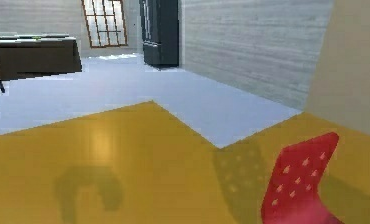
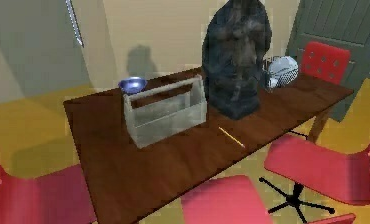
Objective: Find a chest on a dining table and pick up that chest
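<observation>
The arm side view shows a dark wooden dining table. The grey chest stands near its middle, with a blue bowl behind it and a tall dark statue beside it. The forward view shows yellow floor, a distant dark cabinet, and a red chair cut off at the bottom edge. How the gripper's fingers stand cannot be told.

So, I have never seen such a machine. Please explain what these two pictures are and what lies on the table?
This is a wheeled robot with one arm, inside a simulated house. The forward view looks ahead from the robot: yellow floor and a red dotted chair. The arm side view looks out sideways: a dark brown wooden dining table carries a grey open-topped chest, a small blue bowl, a dark tall statue, a round grey-white object and a thin yellow pencil. Red seats stand around it.
</observation>
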{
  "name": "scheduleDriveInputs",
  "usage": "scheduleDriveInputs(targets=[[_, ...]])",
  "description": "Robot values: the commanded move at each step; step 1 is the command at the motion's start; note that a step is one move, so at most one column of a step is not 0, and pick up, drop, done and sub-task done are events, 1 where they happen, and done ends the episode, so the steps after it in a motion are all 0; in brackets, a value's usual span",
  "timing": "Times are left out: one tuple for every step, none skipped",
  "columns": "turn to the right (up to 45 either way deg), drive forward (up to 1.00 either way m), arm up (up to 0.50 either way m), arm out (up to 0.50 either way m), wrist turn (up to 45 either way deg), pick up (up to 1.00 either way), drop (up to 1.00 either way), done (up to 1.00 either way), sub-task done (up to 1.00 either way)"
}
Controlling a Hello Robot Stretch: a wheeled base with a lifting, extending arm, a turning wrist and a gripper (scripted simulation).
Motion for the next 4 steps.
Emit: scheduleDriveInputs(targets=[[9.0,0.0,0.0,0.0,0.0,0.0,0.0,0.0,0.0],[0.0,0.3,0.0,0.0,0.0,0.0,0.0,0.0,0.0],[0.0,0.0,0.5,0.0,0.0,0.0,0.0,0.0,0.0],[0.0,0.0,0.36,0.0,0.0,0.0,0.0,0.0,0.0]])
